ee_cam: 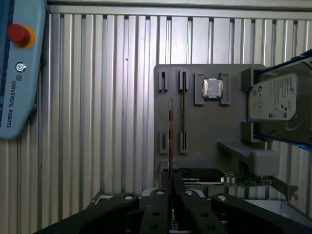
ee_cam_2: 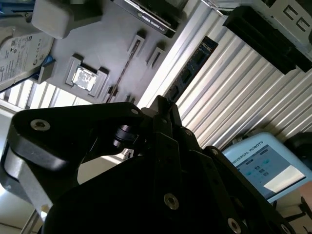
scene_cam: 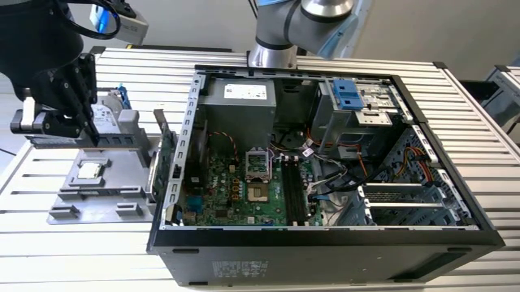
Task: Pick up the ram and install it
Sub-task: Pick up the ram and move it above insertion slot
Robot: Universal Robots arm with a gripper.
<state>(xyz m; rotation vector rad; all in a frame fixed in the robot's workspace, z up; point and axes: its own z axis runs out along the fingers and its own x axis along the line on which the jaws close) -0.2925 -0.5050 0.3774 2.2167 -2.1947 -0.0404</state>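
The ram point(ee_cam: 169, 141) is a thin green stick, seen edge-on in the first wrist view and with its dark chips showing in the second wrist view. It is held in the air above a grey parts tray point(scene_cam: 106, 182), apparently clear of the tray's slots. The gripper point(ee_cam: 170, 195) has its jaws clamped near the middle of the stick, and the rest juts out on both sides of them. Everything sits on a ribbed aluminium table point(scene_cam: 73, 243). Most of the table is taken up by an open computer case point(scene_cam: 325, 234) lying on its side, with the green motherboard exposed and long black memory slots point(scene_cam: 294, 188) near its middle. The tray lies just beside the case, toward the exterior view's left, under the gripper. On the tray are a silver hard drive point(ee_cam: 275, 102) and, smaller, a square processor chip point(ee_cam: 213, 88). Carrying the stick well probably means a firm, square grip — no twisting — and keeping its long edge level and parallel to the slots, high enough to clear the case wall.
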